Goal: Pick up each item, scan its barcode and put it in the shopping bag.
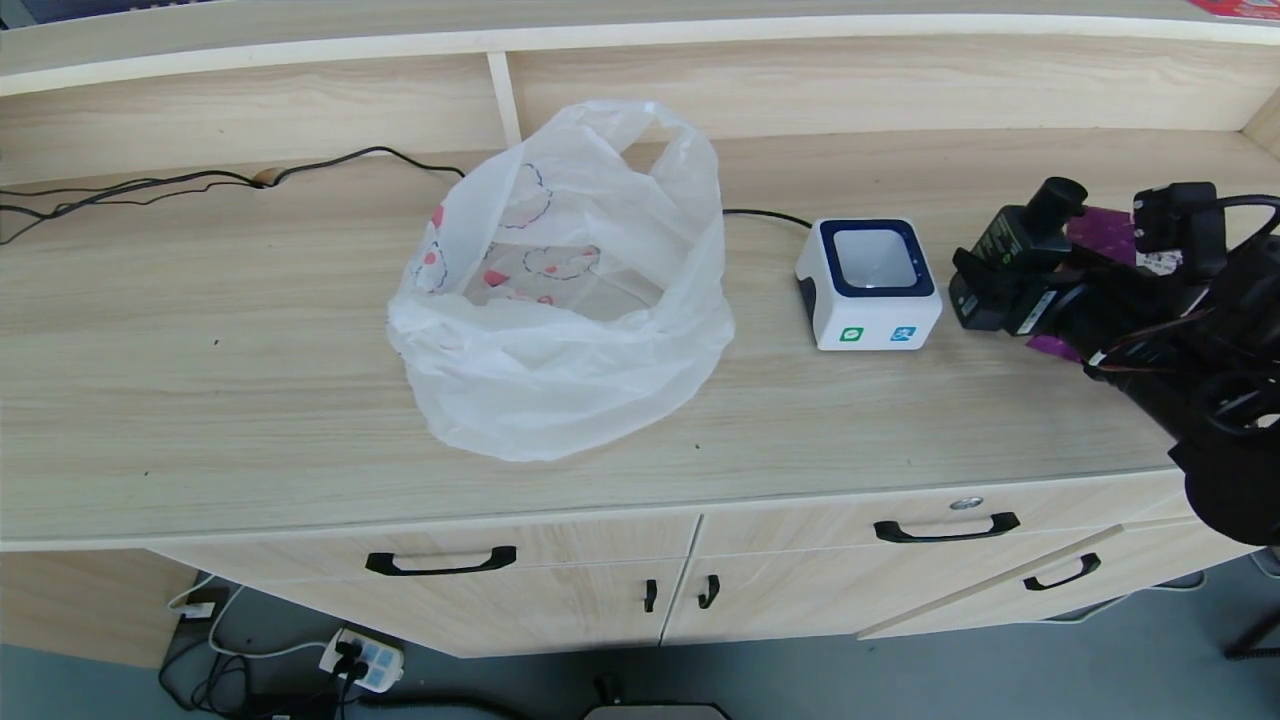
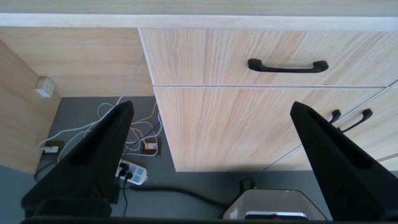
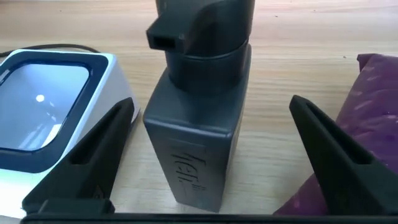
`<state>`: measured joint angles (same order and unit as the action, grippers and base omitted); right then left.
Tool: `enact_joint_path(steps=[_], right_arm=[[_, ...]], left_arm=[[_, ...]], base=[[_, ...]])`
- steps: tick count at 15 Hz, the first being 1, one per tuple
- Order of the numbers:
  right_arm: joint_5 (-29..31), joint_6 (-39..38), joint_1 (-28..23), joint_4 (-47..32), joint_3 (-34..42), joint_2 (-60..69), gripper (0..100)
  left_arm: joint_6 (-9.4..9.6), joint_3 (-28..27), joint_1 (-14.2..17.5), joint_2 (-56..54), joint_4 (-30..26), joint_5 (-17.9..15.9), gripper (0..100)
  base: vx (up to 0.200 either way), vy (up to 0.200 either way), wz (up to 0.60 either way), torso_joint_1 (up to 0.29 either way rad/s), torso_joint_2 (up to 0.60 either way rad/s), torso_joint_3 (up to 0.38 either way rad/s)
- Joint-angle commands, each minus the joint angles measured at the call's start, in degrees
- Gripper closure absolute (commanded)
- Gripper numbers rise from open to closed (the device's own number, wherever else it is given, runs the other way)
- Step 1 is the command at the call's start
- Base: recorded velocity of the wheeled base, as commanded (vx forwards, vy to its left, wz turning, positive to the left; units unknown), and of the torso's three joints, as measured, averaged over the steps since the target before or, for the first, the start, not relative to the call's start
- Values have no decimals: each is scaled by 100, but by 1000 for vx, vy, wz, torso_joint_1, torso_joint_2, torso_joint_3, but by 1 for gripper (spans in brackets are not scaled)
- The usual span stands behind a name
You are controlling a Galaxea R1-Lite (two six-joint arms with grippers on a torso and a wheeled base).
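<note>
Nothing bagged yet, I judge: the shopping bag [image 1: 560, 400] looks empty. My right gripper [image 3: 210, 104], spread, straddles the dark bottle [image 3: 199, 155] beside the scanner [image 3: 56, 106], ungrasped.

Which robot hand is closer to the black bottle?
Right. The right gripper is open around the bottle, a finger on each side. The left gripper is low down, facing the cabinet.

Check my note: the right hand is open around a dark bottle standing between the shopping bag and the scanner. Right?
Wrong on position. The head view shows the scanner between the shopping bag and the dark bottle, so the bottle stands on the scanner's far side from the bag. The right hand is open around it, as noted.
</note>
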<state>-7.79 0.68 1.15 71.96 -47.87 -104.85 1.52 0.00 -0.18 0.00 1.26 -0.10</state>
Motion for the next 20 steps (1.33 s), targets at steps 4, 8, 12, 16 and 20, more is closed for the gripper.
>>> enact_joint_path(steps=[4, 8, 12, 16, 20], right_arm=[[32, -51, -9, 2, -143, -185, 0], [58, -51, -9, 11, -126, -176, 100], [58, -51, 0, 29, -143, -150, 100], [76, -139, 88, 292, 24, 193, 100], [331, -183, 553, 345, 1078, 1327, 100]], left_arm=[[-3, 0, 1, 9, 6, 1, 0], [-3, 0, 1, 0, 6, 1, 0], [-3, 0, 1, 0, 6, 1, 0], [-3, 0, 1, 0, 6, 1, 0], [-3, 0, 1, 0, -3, 1, 0]], base=[[0, 0, 0, 0, 0, 0], [0, 0, 0, 0, 0, 0], [0, 0, 0, 0, 0, 0], [0, 0, 0, 0, 0, 0], [0, 0, 0, 0, 0, 0]])
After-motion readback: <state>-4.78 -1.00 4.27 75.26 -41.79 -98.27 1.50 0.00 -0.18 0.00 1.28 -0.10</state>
